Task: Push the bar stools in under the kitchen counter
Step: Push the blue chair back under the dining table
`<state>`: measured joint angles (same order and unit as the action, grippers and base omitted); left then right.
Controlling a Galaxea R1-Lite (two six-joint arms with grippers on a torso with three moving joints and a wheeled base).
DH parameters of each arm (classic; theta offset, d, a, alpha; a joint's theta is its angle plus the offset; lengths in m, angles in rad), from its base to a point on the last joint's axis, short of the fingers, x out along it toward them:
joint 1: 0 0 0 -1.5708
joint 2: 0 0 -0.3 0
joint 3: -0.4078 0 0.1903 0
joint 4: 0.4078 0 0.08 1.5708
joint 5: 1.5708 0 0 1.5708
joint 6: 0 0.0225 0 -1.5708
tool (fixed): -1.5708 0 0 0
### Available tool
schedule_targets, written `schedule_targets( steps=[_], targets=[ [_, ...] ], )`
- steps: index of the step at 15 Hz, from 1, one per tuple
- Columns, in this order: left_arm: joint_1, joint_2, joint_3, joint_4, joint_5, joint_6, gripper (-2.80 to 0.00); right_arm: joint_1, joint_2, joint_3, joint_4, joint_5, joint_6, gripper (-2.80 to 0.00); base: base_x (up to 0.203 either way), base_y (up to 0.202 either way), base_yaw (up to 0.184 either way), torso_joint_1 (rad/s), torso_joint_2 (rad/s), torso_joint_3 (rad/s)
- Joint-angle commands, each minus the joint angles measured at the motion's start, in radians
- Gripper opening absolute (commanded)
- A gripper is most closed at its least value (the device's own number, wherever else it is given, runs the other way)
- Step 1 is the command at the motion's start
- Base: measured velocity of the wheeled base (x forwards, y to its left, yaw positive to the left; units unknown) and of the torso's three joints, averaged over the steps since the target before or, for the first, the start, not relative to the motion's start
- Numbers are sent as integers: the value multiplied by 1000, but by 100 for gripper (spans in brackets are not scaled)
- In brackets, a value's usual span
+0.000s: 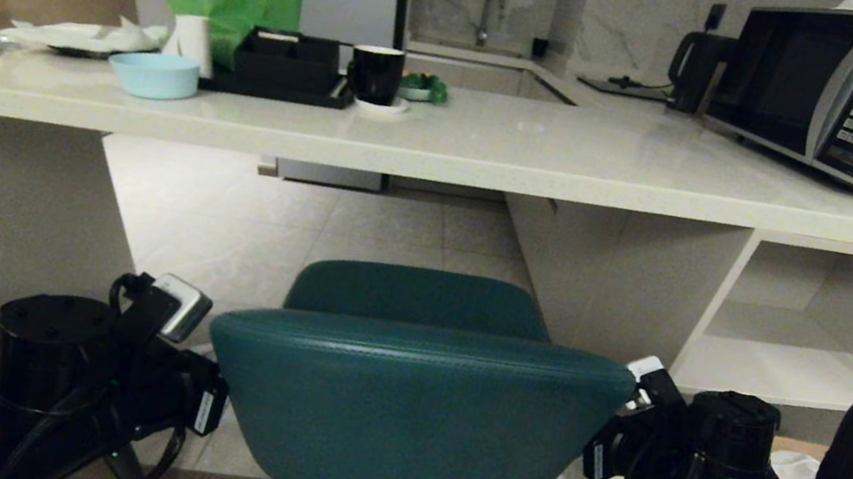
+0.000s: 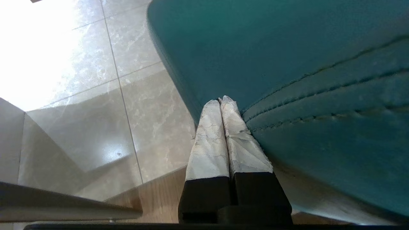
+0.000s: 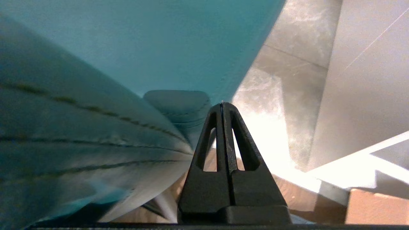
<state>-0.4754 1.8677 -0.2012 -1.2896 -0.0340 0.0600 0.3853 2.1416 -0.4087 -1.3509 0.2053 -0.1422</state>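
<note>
You're flanking the teal stool point(image 1: 409, 412), left gripper point(image 2: 220, 100) and right gripper point(image 3: 222, 103) both clamped shut, holding nothing; padded back is giving softly, so push its stiff edges toward the counter point(image 1: 493, 159).

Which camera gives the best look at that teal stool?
The head view: it shows the teal stool whole, with its curved back, seat and leg tops, facing the counter. The left wrist view shows only stitched padding and floor beside shut fingers; the right wrist view shows similar padding.
</note>
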Motion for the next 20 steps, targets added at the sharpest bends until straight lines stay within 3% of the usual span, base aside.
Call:
schedule_targets(
  steps=[1, 6, 20],
  targets=[
    [20, 56, -24, -7, 19, 2, -280, 27, -26, 16, -11, 6, -4, -280, 0, 0, 0, 0, 0, 0],
    [44, 80, -46, -7, 23, 4, -280, 29, -31, 10, -11, 5, -4, -280, 24, 0, 1, -3, 1, 2],
    [46, 76, -44, -7, 24, 6, -280, 37, -29, 19, -11, 5, -5, -280, 186, 0, 1, 1, 4, 2]
  ],
)
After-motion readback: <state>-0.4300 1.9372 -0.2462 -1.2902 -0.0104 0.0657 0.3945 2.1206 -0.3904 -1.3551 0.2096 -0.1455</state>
